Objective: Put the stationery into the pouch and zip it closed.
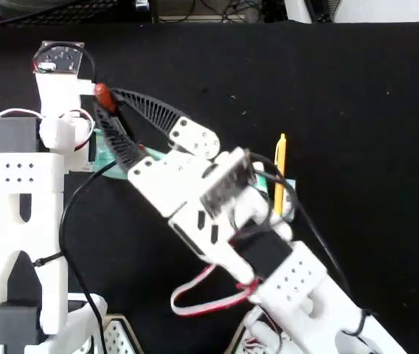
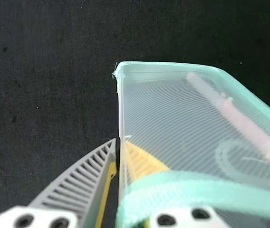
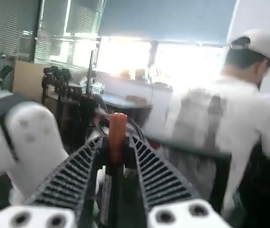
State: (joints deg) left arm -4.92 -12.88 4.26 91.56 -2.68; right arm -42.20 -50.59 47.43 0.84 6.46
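The black table (image 1: 357,103) is carrying the whole set-up, with both arms standing over its near half. The right arm (image 1: 268,251) is lying across the pouch (image 2: 173,128) and hiding most of it in the high view. There, teal edging is showing just beside the left arm (image 1: 25,192); the yellow pen (image 1: 279,166) is off to the right, and whether it is lying on the pouch or next to it cannot be told. The pouch is presenting as translucent ribbed mesh with a teal border and a teal loop, and a white pen (image 2: 225,111) is lying inside. The left gripper (image 2: 120,145) is pinching the pouch wall, apparently at the open mouth, one finger outside and one inside. The right gripper (image 3: 117,142) is clenching the red-capped pen (image 1: 102,95), raised over the end of the pouch nearest the left arm. Judgement: insertion is in hand. The left gripper should be holding the mouth wide while the pen is being tilted tip-down and fed in lengthwise, clear of the zip.
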